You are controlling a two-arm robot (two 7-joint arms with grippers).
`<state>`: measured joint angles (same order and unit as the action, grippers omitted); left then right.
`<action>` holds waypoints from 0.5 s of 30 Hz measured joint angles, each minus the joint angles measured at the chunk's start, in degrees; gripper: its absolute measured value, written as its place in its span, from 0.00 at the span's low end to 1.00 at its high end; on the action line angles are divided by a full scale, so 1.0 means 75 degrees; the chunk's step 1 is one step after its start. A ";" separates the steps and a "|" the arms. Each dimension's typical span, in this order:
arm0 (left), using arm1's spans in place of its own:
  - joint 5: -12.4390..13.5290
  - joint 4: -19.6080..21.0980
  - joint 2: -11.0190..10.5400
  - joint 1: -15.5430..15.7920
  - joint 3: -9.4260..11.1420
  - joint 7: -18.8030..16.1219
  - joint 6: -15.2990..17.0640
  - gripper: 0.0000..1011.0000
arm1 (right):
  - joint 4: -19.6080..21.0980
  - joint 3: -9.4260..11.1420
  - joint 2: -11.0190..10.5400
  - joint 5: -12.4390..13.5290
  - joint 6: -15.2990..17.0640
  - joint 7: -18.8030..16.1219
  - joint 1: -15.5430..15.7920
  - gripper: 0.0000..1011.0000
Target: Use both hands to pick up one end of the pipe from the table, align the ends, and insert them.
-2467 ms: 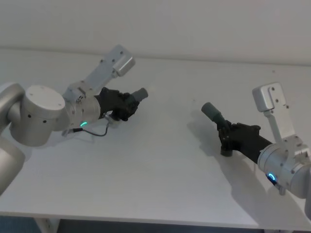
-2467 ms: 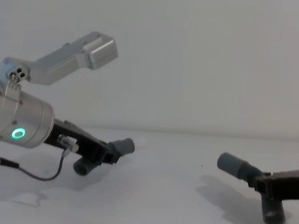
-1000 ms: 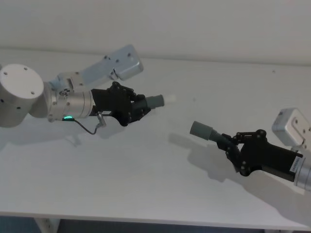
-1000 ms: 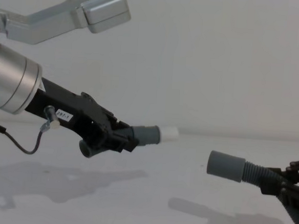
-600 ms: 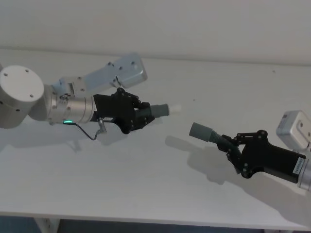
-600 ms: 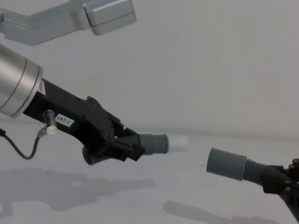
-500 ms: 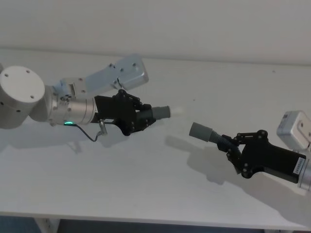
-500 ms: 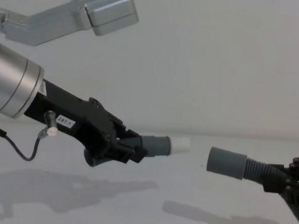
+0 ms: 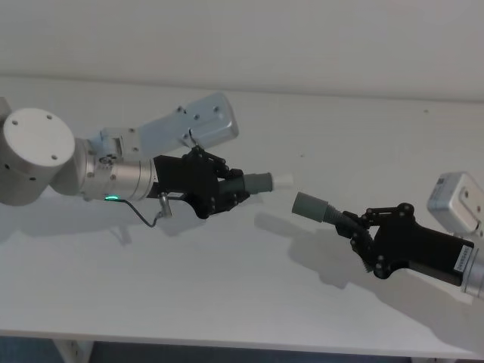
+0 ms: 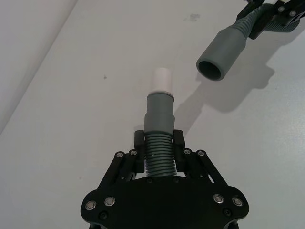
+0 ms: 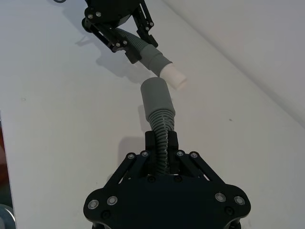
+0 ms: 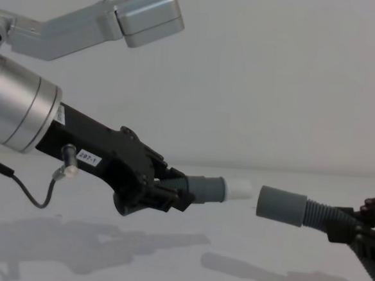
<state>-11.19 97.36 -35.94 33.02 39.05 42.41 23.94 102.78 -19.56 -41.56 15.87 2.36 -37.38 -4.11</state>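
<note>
Both pipe pieces hang in the air above the white table (image 9: 227,295). My left gripper (image 9: 227,189) (image 12: 171,194) is shut on the ribbed part of one piece (image 10: 158,155). That piece's grey cuff (image 9: 261,182) ends in a white tip (image 12: 239,190) that points at the other piece. My right gripper (image 9: 361,231) (image 11: 162,140) is shut on the ribbed hose (image 11: 163,129) of the second piece. The open grey cuff of this second piece (image 12: 279,205) (image 10: 221,55) faces the white tip. A small gap separates the two ends, roughly in line in the chest view.
The table's front edge (image 9: 242,344) runs along the bottom of the head view. A thin black cable (image 12: 38,197) loops under the left wrist. Shadows of both arms lie on the table below them.
The left gripper has carried its pipe piece further towards the right, so the white tip is now close to the other cuff. The right gripper has also moved.
</note>
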 joint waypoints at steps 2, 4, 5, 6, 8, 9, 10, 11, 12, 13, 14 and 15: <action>-0.0005 0.0011 -0.0001 -0.0004 0.0009 -0.0016 -0.0004 0.33 | 0.0000 -0.0019 -0.0001 0.0006 0.0027 0.0015 -0.0015 0.14; -0.0012 0.0034 -0.0001 -0.0010 0.0023 -0.0045 -0.0008 0.33 | -0.0007 -0.0043 -0.0002 0.0011 0.0061 0.0034 -0.0034 0.13; -0.0014 0.0039 -0.0001 -0.0012 0.0028 -0.0049 -0.0008 0.33 | -0.0012 -0.0050 -0.0001 0.0013 0.0076 0.0040 -0.0041 0.13; -0.0021 0.0053 -0.0003 -0.0017 0.0040 -0.0069 -0.0009 0.33 | -0.0026 -0.0069 -0.0001 0.0016 0.0107 0.0051 -0.0061 0.13; -0.0026 0.0066 -0.0005 -0.0018 0.0050 -0.0085 -0.0009 0.33 | -0.0041 -0.0083 0.0002 0.0018 0.0128 0.0061 -0.0076 0.13; -0.0028 0.0071 -0.0007 -0.0018 0.0056 -0.0091 -0.0009 0.33 | -0.0048 -0.0090 0.0004 0.0019 0.0145 0.0072 -0.0085 0.13; -0.0030 0.0083 -0.0010 -0.0018 0.0068 -0.0105 -0.0009 0.33 | -0.0067 -0.0108 0.0011 0.0020 0.0170 0.0087 -0.0107 0.13; -0.0031 0.0092 -0.0013 -0.0018 0.0075 -0.0111 -0.0008 0.33 | -0.0067 -0.0108 0.0011 0.0020 0.0170 0.0087 -0.0107 0.13; -0.0032 0.0098 -0.0015 -0.0018 0.0080 -0.0119 -0.0007 0.33 | -0.0085 -0.0123 0.0015 0.0022 0.0194 0.0100 -0.0126 0.13; -0.0032 0.0107 -0.0021 -0.0017 0.0093 -0.0137 0.0003 0.33 | -0.0105 -0.0141 0.0020 0.0023 0.0214 0.0109 -0.0149 0.13; -0.0032 0.0114 -0.0026 -0.0015 0.0101 -0.0144 0.0008 0.33 | -0.0113 -0.0147 0.0021 0.0025 0.0223 0.0114 -0.0157 0.13; -0.0032 0.0120 -0.0029 -0.0014 0.0107 -0.0152 0.0013 0.33 | -0.0123 -0.0157 0.0024 0.0026 0.0234 0.0120 -0.0169 0.13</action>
<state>-11.42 98.27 -36.16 32.91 39.85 41.27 24.04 101.86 -20.74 -41.38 16.07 4.12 -36.48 -5.37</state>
